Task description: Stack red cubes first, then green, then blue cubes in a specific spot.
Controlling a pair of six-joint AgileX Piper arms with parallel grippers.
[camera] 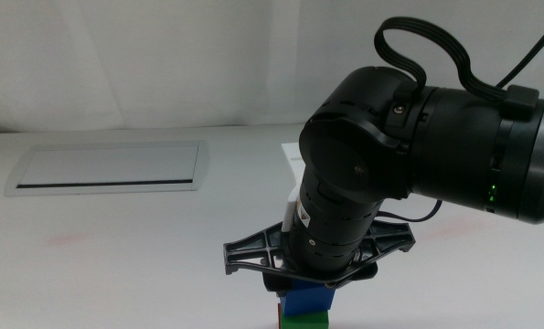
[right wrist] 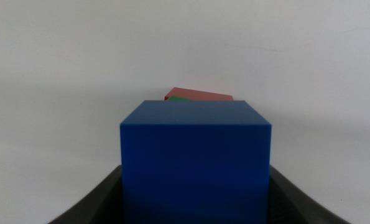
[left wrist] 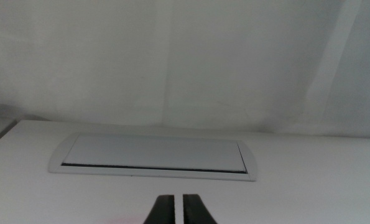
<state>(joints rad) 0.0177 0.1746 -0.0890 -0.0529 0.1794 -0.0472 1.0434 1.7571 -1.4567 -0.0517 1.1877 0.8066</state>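
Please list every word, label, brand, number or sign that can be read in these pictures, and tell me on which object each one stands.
None can be read.
Small white label on the black right arm's wrist: print too small and blurred.
Small green light on the same arm: a lit dot, no sign.
Matte deep-blue cube, matte green cube, matte red cube, grey-framed rectangular panel: plain, no text.

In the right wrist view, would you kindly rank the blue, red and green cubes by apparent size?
1. Blue cube, nearest the camera, between the right tool's jaws.
2. Red cube, a sliver.
3. Green cube, a smaller sliver.
Both are mostly hidden.
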